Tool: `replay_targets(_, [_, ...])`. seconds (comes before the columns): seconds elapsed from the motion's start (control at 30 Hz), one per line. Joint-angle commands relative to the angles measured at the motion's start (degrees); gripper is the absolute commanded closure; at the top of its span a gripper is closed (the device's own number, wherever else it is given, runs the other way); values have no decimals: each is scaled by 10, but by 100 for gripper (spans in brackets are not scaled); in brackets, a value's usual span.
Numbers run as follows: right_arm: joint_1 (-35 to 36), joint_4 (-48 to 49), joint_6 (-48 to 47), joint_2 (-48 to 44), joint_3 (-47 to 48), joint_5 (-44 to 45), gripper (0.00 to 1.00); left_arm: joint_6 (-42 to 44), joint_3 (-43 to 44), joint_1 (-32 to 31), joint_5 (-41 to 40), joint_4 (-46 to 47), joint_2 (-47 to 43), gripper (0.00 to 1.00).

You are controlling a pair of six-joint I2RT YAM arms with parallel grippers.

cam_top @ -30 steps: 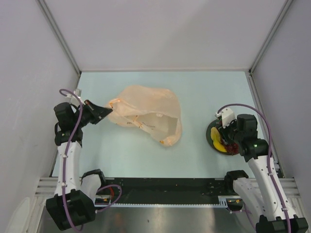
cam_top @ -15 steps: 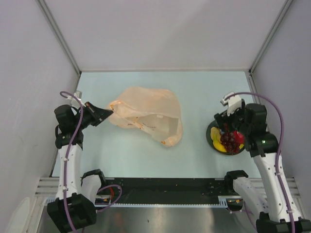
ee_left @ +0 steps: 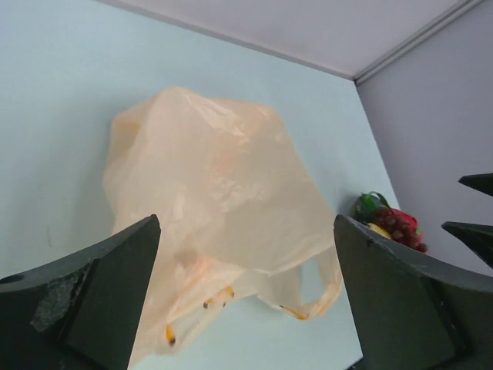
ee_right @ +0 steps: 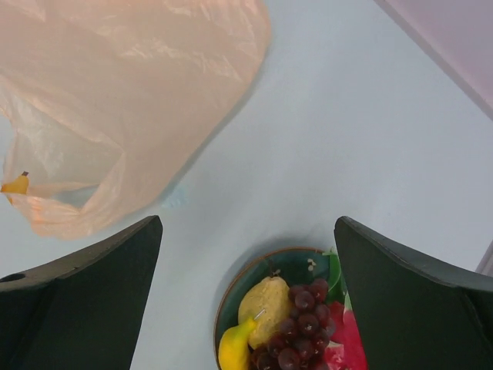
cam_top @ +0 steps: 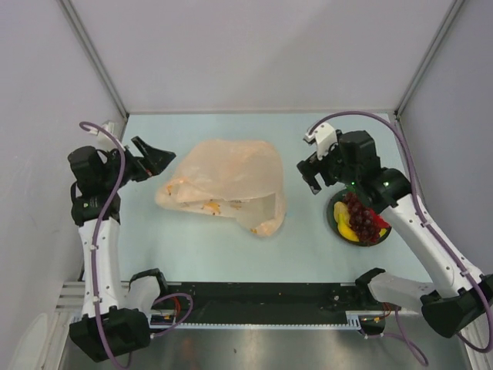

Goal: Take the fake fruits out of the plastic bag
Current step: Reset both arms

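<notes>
Looks like this one's basically wrapped up. The fake fruits (cam_top: 360, 220) sit piled on the plate (ee_right: 286, 264) over at about 4 o'clock on the table (cam_top: 308, 139). I can see a bunch of dark grapes (ee_right: 296, 324), a banana (ee_right: 231, 351), another yellow piece, something red and a bit of green.

The plastic bag (cam_top: 223, 181) lies slumped on its own toward 9 o'clock from the plate, well apart from it. There are some yellow bits near its bottom edge, but those read to me as the printed pictures, not a real lump. Honestly can't tell for sure through the crinkles whether anything's left inside.

The left gripper (cam_top: 163, 164) hangs at the bag's 9 o'clock side, claw spread wide, holding nothing. The right gripper (cam_top: 310, 179) hovers between bag and plate, also wide and holding nothing.

So my guess: the unloading's done, with maybe one last check of the bag left.
</notes>
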Motion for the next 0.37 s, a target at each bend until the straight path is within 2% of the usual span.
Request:
replay_targets(0.0, [78, 7, 37, 32, 49, 137, 0, 106, 51, 4, -74, -57, -25, 0])
replay_targets(0.1, [124, -36, 71, 66, 77, 172, 0, 157, 63, 4, -119, -93, -40, 0])
replay_targets(0.17, [141, -70, 91, 81, 90, 156, 0, 186, 62, 4, -144, -108, -47, 0])
replay_targets(0.33, [165, -74, 109, 103, 114, 126, 1, 202, 36, 4, -154, -111, -82, 0])
